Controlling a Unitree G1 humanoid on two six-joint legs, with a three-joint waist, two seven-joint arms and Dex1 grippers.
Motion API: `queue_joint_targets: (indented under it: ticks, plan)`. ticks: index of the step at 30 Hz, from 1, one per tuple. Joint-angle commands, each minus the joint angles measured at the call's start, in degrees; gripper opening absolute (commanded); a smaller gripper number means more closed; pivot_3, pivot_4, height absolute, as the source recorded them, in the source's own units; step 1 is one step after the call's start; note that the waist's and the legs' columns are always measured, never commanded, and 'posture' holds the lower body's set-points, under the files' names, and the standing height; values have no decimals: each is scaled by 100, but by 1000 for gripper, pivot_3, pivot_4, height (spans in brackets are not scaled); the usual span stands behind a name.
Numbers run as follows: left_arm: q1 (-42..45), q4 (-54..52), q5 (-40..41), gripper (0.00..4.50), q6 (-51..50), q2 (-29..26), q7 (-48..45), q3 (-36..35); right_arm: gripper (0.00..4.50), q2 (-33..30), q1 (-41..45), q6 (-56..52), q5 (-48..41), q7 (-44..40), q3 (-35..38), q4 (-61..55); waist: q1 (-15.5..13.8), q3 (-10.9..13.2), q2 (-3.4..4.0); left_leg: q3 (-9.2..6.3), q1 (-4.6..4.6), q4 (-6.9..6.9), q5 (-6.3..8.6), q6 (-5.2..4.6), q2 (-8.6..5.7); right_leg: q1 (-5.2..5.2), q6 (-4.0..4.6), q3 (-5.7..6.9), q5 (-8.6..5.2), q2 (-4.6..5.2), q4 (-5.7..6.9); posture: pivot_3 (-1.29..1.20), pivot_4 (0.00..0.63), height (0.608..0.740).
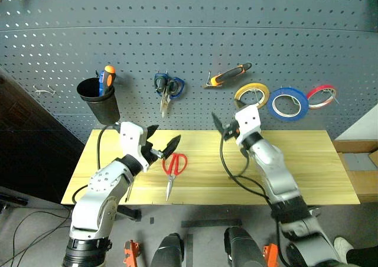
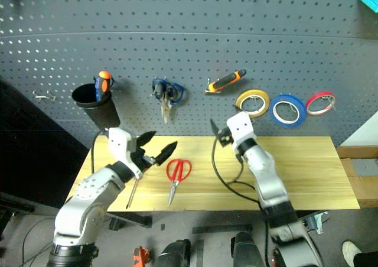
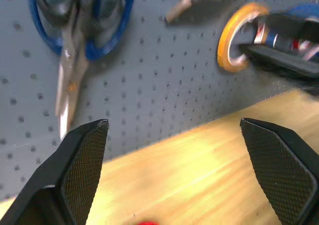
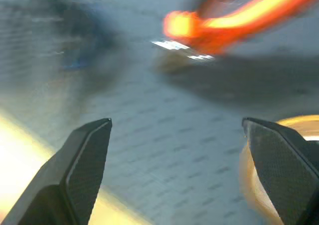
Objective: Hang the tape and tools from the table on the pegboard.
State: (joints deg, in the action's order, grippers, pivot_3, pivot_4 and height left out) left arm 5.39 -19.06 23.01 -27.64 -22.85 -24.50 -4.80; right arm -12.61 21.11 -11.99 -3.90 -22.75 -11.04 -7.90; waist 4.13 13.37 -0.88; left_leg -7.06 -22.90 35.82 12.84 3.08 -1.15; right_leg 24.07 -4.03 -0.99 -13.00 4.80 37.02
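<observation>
With utility knife [image 1: 227, 75] and blue tape [image 1: 288, 103] apparently hung on the pegboard [image 1: 189, 36], both grippers released, left gripper [image 1: 163, 147] should next descend onto red-handled scissors [image 1: 173, 169] near the tabletop's [image 1: 295, 160] front edge.

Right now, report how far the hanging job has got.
Done: the blue tape and the orange-and-black utility knife hang on the pegboard. In hand: nothing; the right gripper and the left gripper are both open and empty. Left: the red-handled scissors and the slim screwdriver lie on the table.
</observation>
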Motion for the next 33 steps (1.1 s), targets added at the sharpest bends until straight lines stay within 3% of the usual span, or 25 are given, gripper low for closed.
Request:
queue_joint_targets:
  ticks: [1, 10, 20, 25, 28, 33]
  plan:
    - [-298, 17, -220, 4500, -706, -67, 435, -3, 4485, -412, -239, -1540, -870, -681, -29, -1390, 21, 1, -1, 0, 0, 1, 0, 0, 0, -1, -6, 0, -4, 1, -1, -96, 212, 740]
    - [54, 1117, -705, 4500, -2137, 456, 1218, 551, 4485, -1041, -259, -2857, -1322, -909, 21, -2102, 64, 0, -12, -4, 2, 25, -6, -6, -2, -12, -11, 8, 5, 1, 5, -156, 209, 740]
    - [1150, 2750, -1027, 4500, -2346, 1223, 1694, 573, 4485, -1256, -137, -3302, -1571, -1048, 32, -2488, 88, 1, -17, 2, -6, 20, -4, -4, -4, -6, -19, 7, 7, 3, -6, -190, 217, 740]
    - [1259, 2942, -1080, 4500, -2437, 1431, 1847, 471, 4485, -1226, -18, -3493, -1756, -993, 177, -2501, 106, 0, -17, 3, -1, 23, -5, -4, -3, -9, -21, 5, 7, 3, -2, -200, 216, 740]
    - [1229, 2900, -1057, 3912, -2512, 1513, 1868, 395, 4500, -1171, 57, -3562, -1810, -896, 287, -2426, 106, 0, -17, 4, 1, 25, -5, -4, -3, -11, -22, 5, 8, 3, -1, -200, 213, 740]
    - [1162, 2837, -1108, 2384, -2466, 1445, 1831, 386, 4500, -1106, 129, -3650, -1883, -799, 361, -2390, 105, -1, -17, 4, 0, 23, -5, -4, -4, -12, -22, 5, 8, 3, -4, -204, 208, 740]
